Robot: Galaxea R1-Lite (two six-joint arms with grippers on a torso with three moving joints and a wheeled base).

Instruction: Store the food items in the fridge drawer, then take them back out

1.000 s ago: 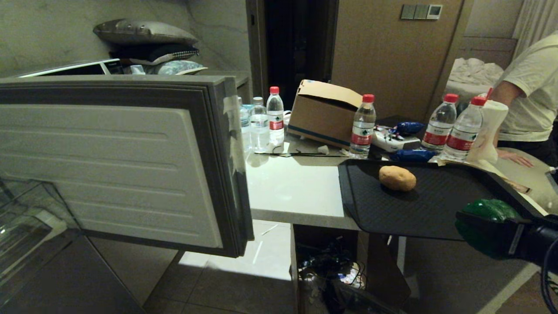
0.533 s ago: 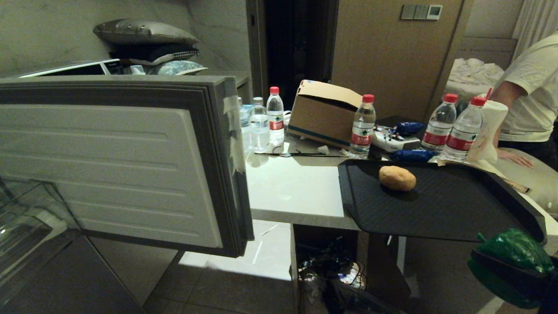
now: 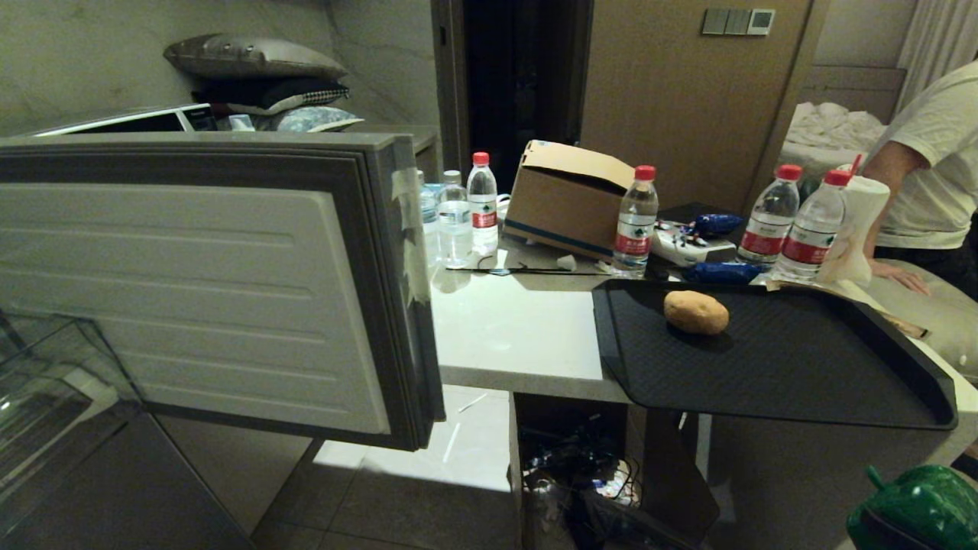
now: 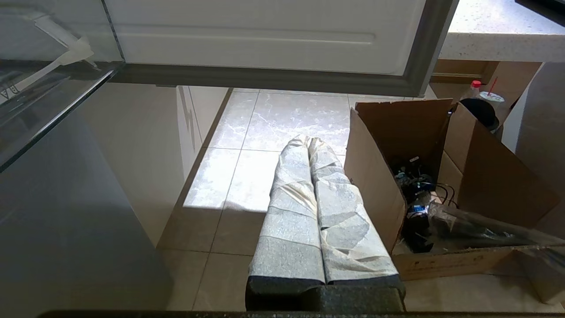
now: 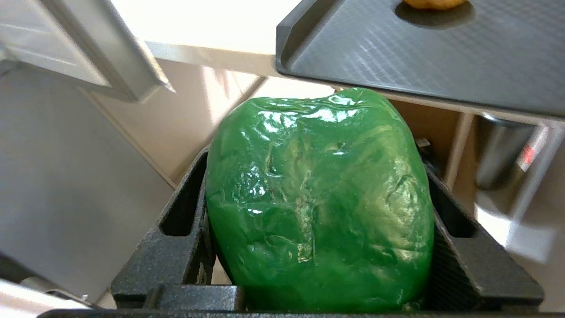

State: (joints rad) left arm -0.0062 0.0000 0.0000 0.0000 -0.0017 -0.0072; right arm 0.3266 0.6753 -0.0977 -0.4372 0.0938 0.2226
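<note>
Below the black tray's (image 3: 764, 367) near edge, low at the right, the green pepper (image 5: 320, 198) sits clamped between the black fingers (image 5: 185, 247) of the right gripper (image 5: 318, 212), which grasp it on both sides. Up on that tray lies the potato (image 3: 695, 312), well apart from the pepper. Left of the tray, past the pale surface (image 3: 512, 328), the fridge drawer (image 3: 206, 283) stands pulled out, its clear bin (image 3: 46, 382) showing. Right of the drawer, over the tiled floor (image 4: 247, 176), hangs the left gripper (image 4: 309, 145) with taped fingers (image 4: 291, 212) pressed together
</note>
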